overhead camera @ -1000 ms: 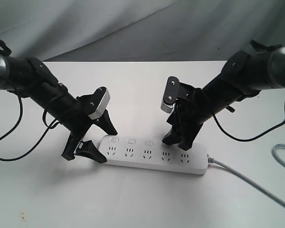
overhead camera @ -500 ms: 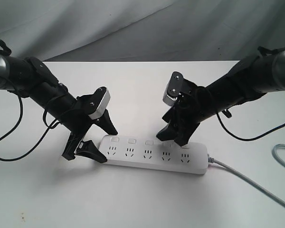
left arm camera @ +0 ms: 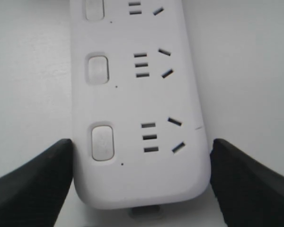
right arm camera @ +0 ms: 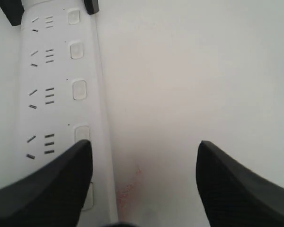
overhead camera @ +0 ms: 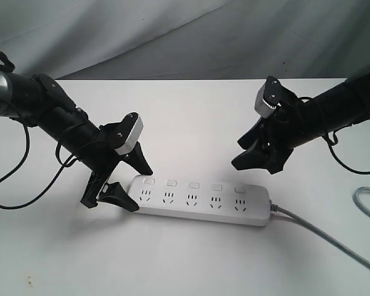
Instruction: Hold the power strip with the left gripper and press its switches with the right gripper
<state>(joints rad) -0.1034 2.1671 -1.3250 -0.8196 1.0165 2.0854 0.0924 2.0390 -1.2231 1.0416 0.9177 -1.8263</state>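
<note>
The white power strip (overhead camera: 200,198) lies flat on the white table, its grey cord (overhead camera: 320,234) running off to the right. My left gripper (overhead camera: 133,184) is shut on the strip's left end, one black finger pressed against each long side (left arm camera: 47,179). The row of switches (overhead camera: 193,185) along the strip's far edge is uncovered. My right gripper (overhead camera: 256,165) hangs open above and behind the strip's right end, touching nothing. In the right wrist view the strip (right arm camera: 52,94) and its switches (right arm camera: 79,90) pass beside one finger (right arm camera: 52,184), and only bare table lies between the two.
A grey cloth backdrop (overhead camera: 172,31) rises behind the table. A second grey cable (overhead camera: 369,206) curves in at the right edge. A black cable (overhead camera: 6,185) loops down from the left arm. A faint reddish stain (right arm camera: 130,187) marks the table beside the strip.
My right gripper has risen off the switch area near the strip's right end and pulled back to the right, uncovering the last two switches. The left gripper and strip have not moved.
</note>
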